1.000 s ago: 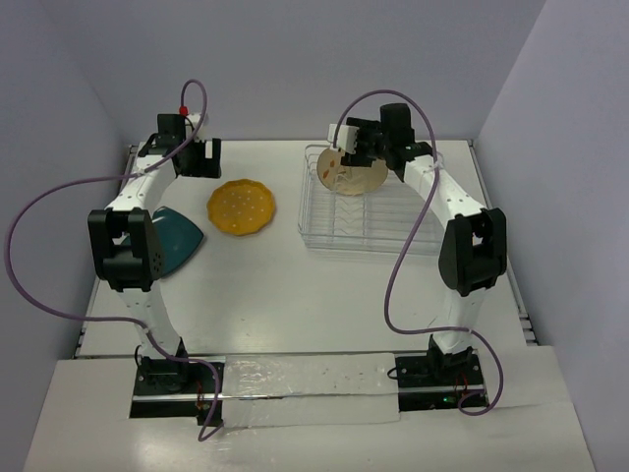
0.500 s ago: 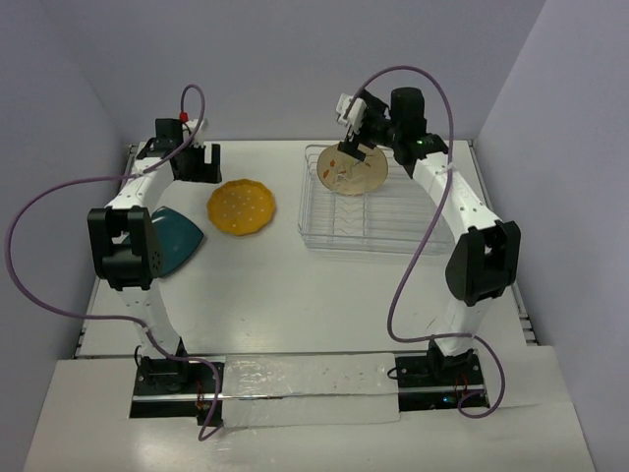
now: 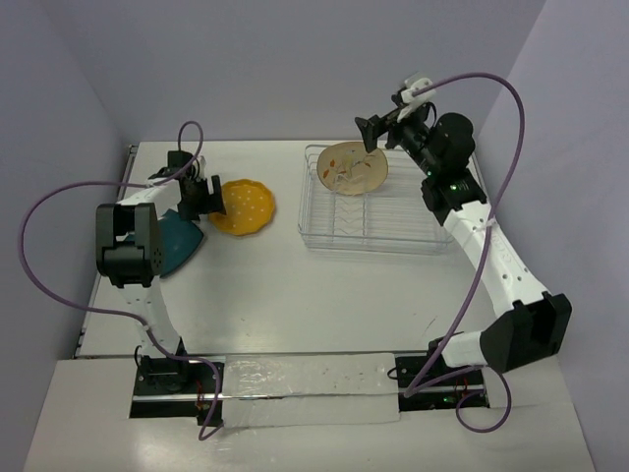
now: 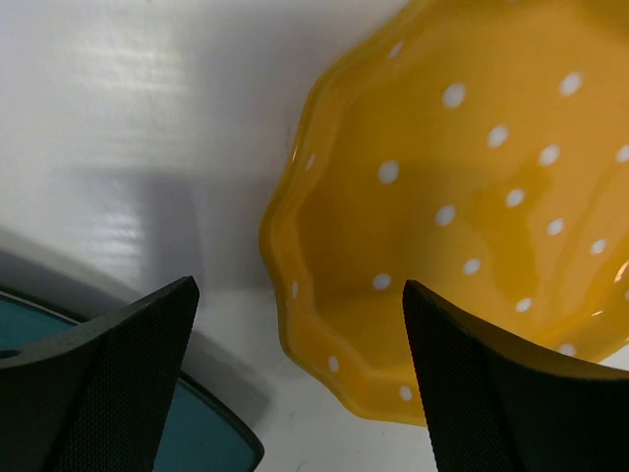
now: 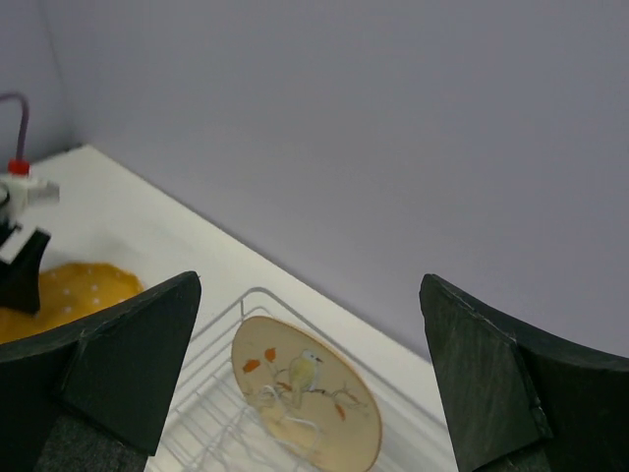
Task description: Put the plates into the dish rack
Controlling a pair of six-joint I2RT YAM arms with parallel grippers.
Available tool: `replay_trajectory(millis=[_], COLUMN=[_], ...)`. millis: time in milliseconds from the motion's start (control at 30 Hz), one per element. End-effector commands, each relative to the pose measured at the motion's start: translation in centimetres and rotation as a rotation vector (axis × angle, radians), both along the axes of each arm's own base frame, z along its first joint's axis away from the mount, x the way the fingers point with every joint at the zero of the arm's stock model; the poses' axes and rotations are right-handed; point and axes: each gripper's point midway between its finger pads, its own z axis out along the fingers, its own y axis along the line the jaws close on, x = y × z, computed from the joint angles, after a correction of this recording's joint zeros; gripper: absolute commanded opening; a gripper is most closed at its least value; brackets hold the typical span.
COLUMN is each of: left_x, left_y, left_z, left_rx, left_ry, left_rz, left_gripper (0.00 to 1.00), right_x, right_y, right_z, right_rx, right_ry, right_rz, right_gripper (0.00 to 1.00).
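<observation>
- Top external view gives you the white table (image 3: 295,305), with the dark teal plate (image 3: 183,242) nearest on the left, lying flat and partly hidden under the left arm.
- Just beyond it, your left gripper (image 3: 202,197) hangs low at the left edge of the yellow-orange plate (image 3: 246,206).
- Left wrist view shows its 2 fingers spread wide with nothing clamped. 1 is over the table beside the teal rim and the other is over the dotted yellow bowl, with the scalloped edge between them. You cannot tell whether either tip touches the plate.
- To the right, well apart from the yellow plate, sits the dish rack (image 3: 393,218).
- 1 plate is loaded: the cream plate (image 3: 352,169) stands on edge, leaning, in the rack's far left corner.
- Higher up, your right gripper (image 3: 379,126) hovers above and in front of the cream plate. Its fingers are parted and hold nothing.
</observation>
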Motion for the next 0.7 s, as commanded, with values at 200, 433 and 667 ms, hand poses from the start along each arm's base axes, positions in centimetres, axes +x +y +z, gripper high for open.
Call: replay_trajectory(millis=[200,433,667], left_x=[-0.2,-0.9,-0.7], left_y=[0.0,0.4,-0.1], left_z=[-3.0,-3.6,-0.6], left_rx=[-0.057,-0.049,-0.091], left_ry=[0.044,0.054,-0.037], left_rz=[0.172,0.213,0.209], left_gripper=[0.56,0.26,0.00], right_x=[-3.5,-5.6,-6.9], right_y=[-3.3,-4.8,-3.9], right_z=[0.0,-1.6,-4.3], right_rx=[0.359,0.394,0.357], right_ry=[0.052,0.076,0.126], right_rz=[-0.141,-0.195,-0.137], right_gripper=[1.00,1.00,1.00])
